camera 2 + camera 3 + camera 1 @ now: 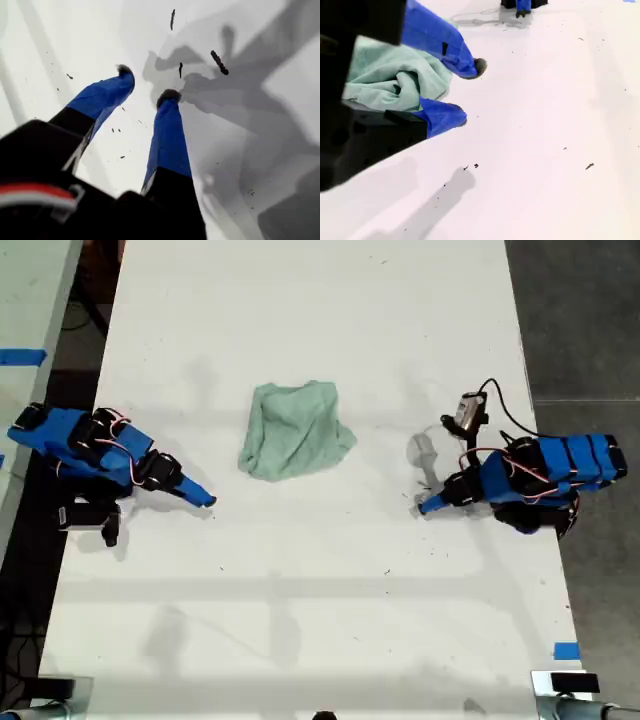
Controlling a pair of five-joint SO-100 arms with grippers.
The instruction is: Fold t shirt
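The t shirt point(295, 430) lies as a crumpled pale mint-green heap on the white table point(320, 600), roughly midway between the two arms. My second gripper point(205, 498) rests low on the table at the exterior view's left, open and empty, its tip short of the cloth. In the second wrist view the t shirt point(390, 80) shows beyond the parted blue fingers of that gripper point(470, 92). My first gripper point(425, 504) sits at the exterior view's right, open over bare table. The first wrist view shows it point(147, 82) holding nothing.
Small dark specks point(219, 62) dot the table under my first gripper. A white camera unit with a black cable point(468, 410) sits behind the first arm. Blue tape point(566, 650) marks the table's near corner at the exterior view's right. Dark floor point(590, 320) borders the table.
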